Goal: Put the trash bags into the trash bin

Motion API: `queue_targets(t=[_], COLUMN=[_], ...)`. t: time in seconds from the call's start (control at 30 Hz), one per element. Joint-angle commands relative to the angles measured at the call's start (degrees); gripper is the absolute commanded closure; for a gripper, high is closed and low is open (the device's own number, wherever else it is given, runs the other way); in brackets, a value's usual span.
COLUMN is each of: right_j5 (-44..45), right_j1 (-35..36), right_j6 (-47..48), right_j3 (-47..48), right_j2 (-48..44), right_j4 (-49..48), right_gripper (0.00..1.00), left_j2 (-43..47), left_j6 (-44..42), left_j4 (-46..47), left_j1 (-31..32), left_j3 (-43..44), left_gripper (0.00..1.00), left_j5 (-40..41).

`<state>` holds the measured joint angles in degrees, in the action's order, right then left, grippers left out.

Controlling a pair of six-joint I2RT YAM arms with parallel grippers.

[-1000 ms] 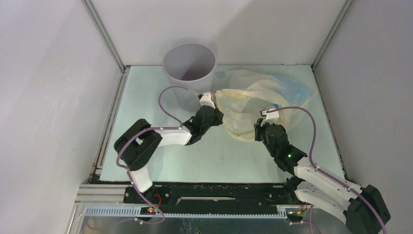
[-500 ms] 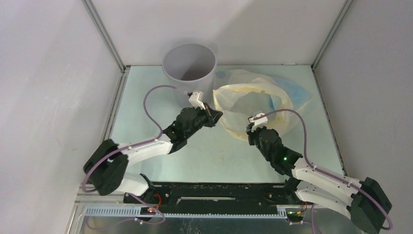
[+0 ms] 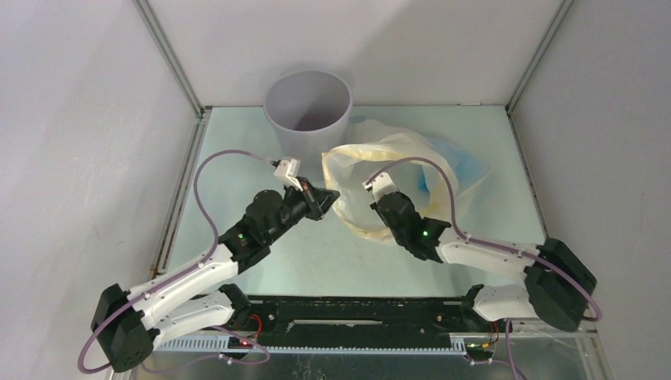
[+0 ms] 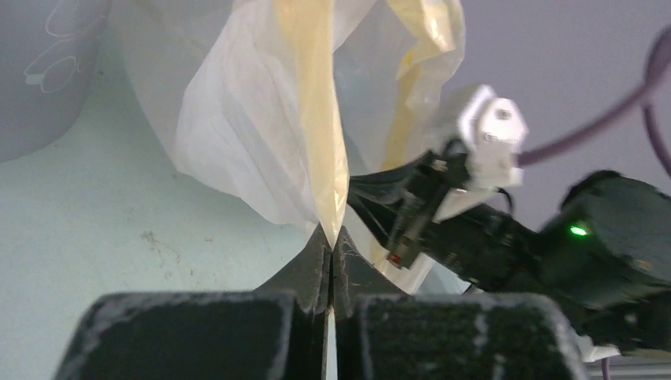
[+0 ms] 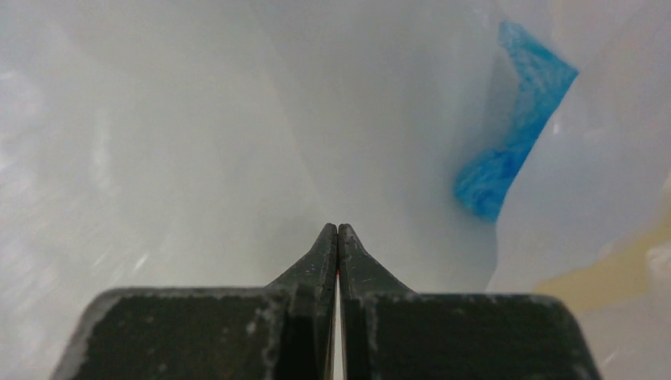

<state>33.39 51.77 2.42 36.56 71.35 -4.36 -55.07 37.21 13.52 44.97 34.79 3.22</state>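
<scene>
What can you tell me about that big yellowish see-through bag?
The pale yellow bag is thin, crinkly, see-through plastic, lying crumpled on the table beside the grey bin, its mouth held open in a loop. The left gripper is shut on a fold of its edge. The right gripper is shut, deep among its folds. A blue bag shows through it.

Crumpled pale yellow bag [image 3: 411, 146] on a pale green table [image 3: 237, 150]
Translucent and wrinkled, its mouth gaping wide; plain grey walls [image 3: 79, 119] close in the table
</scene>
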Motion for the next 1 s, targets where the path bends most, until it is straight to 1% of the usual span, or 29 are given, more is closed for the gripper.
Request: queue_targets(t=[0.0,0.1,0.17,0.33,0.47,0.6,0.63,0.67,0.77,0.8,0.83,0.9,0.97], right_j5=[3.75,9.35,10.02,7.57,6.21,5.04,6.35,9.70,29.77,33.77,34.99,34.44,35.35], right_j1=[0.62,2.51,2.57,-2.24,-7.02,-10.62,-11.22,-11.77,-13.02,-13.98,-14.91,-16.82,-17.77], right_j6=[2.90,5.35,5.75,1.39,-1.90,-4.45,-4.79,-5.32,-10.06,-11.59,-12.96,-16.18,-17.67], right_j3=[7.34,11.26,13.44,20.95,25.30,28.63,29.14,29.82,32.83,33.09,33.16,33.05,31.98], right_j2=[7.51,13.76,17.47,25.27,29.43,32.75,33.32,34.05,35.50,34.84,33.42,29.91,26.61], right_j4=[6.62,8.82,10.48,20.26,26.25,29.63,30.16,30.83,36.89,38.30,39.58,41.96,42.69], right_gripper=[1.00,1.00,1.00,1.00,1.00,1.00,1.00,1.00,1.00,1.00,1.00,1.00,1.00], left_j2=[4.68,6.65,7.76,8.40,8.70,8.79,8.88,8.96,9.18,9.25,9.34,9.45,9.11], left_j6=[-2.27,-2.63,-2.83,-2.96,-1.95,-1.79,-1.79,-1.79,-1.94,-2.00,-2.05,-1.82,-1.55], left_j4=[-5.33,-6.58,-7.03,-7.51,-5.17,-5.09,-5.13,-5.16,-5.63,-5.77,-5.67,-4.97,-4.07], left_j1=[-0.10,-0.14,-0.15,-0.14,-0.15,-0.15,-0.10,-0.14,-0.15,-0.12,-0.14,-0.14,-0.13], left_j3=[-0.42,-1.14,-1.52,-2.20,-3.46,-3.34,-3.32,-3.32,-3.32,-3.46,-3.76,-4.28,-4.67], left_gripper=[1.00,1.00,1.00,1.00,1.00,1.00,1.00,1.00,1.00,1.00,1.00,1.00,1.00], left_j5=[0.28,0.62,0.86,0.26,-1.79,-2.37,-2.49,-2.47,-2.20,-2.05,-1.81,-1.66,-2.03])
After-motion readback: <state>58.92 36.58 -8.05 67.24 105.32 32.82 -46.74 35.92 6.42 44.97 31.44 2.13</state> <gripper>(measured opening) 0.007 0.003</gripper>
